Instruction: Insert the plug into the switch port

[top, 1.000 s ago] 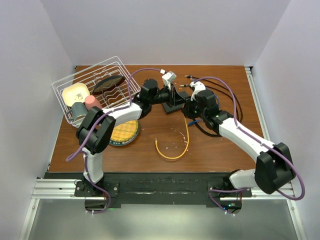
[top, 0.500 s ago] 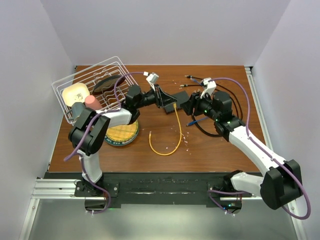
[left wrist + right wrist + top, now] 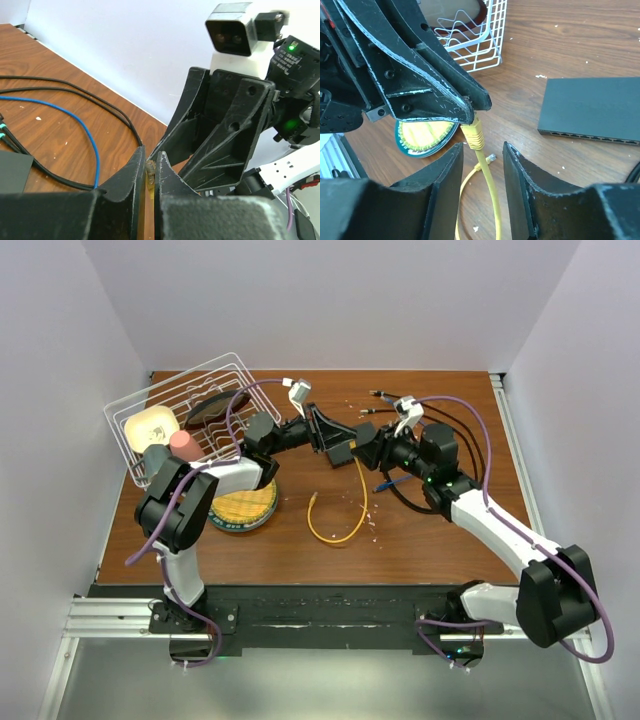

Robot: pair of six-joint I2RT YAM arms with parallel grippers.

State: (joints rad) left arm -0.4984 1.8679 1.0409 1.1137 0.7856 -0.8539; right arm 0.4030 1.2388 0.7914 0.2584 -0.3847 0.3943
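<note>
Left gripper (image 3: 150, 161) is pinched tight on the yellow plug (image 3: 475, 136), held above the table (image 3: 440, 545), whose near-centre wood lies bare. Wire basket (image 3: 128, 422) crowds the far-left corner. Flat black switch (image 3: 592, 107) lies right of the plug and apart from it, port row (image 3: 590, 136) along the edge toward the right wrist camera. Right gripper (image 3: 482, 150) has its fingers spread, straddling the cable (image 3: 493, 192) without touching. From above, the switch is hard to pick out among the grippers.

You operated in a robot lab cell: white panels (image 3: 330, 300) enclosed a wooden table (image 3: 450, 540) fronted by an aluminium mounting rail (image 3: 100, 618).
</note>
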